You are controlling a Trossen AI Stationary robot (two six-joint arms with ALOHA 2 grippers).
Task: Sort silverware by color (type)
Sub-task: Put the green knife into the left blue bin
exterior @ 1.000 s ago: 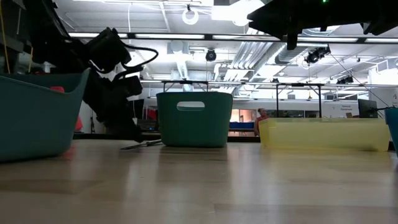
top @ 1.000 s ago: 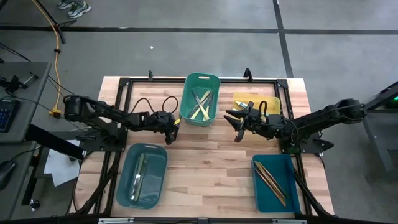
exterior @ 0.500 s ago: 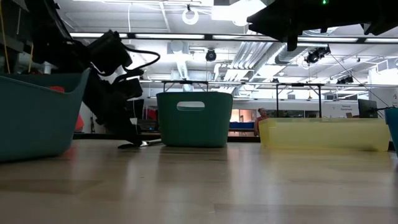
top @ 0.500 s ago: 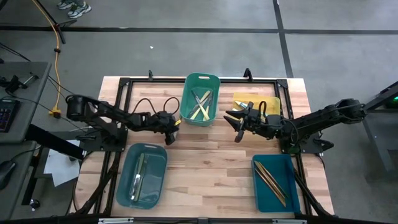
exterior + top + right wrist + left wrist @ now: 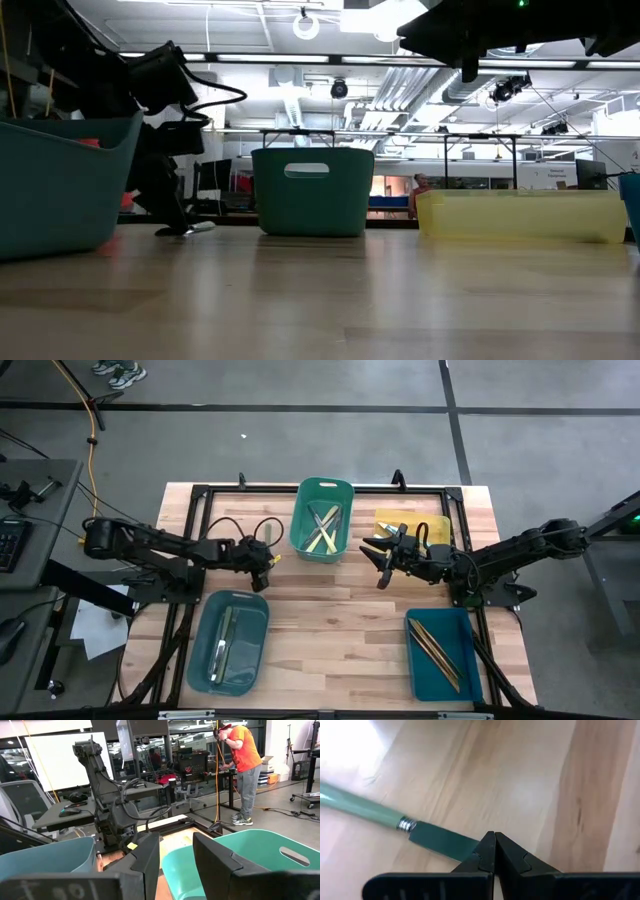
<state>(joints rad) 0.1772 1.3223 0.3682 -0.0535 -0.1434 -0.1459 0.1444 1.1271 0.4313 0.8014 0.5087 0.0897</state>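
My left gripper (image 5: 264,561) stands low on the table, just left of the green bin (image 5: 322,530), and is shut on a knife (image 5: 427,836) with a pale green handle (image 5: 355,806). The knife lies flat on the wood and also shows in the low view (image 5: 192,228). My right gripper (image 5: 381,563) hovers open over the table's middle right, by the yellow bin (image 5: 412,526), holding nothing. More silverware lies in the green bin, in the teal bin (image 5: 228,641) and in the blue bin (image 5: 444,652). My left gripper has the knife by the free end of its blade (image 5: 468,849), pinched between the two shut fingertips (image 5: 485,851). The fingers come steeply from above, at a wide angle to the blade. The knife lies flat on the table, handle pointing away from the fingers.
The green bin stands at the far middle, the yellow bin to its right, the teal bin at the near left, the blue bin at the near right. Bare wood (image 5: 335,630) lies between them. A person (image 5: 243,765) stands in the room beyond the table.
My left gripper has moved toward the table's left edge, away from the green bin, staying shut. The knife has slid along the table with it, still lying flat. My right arm has kept still.
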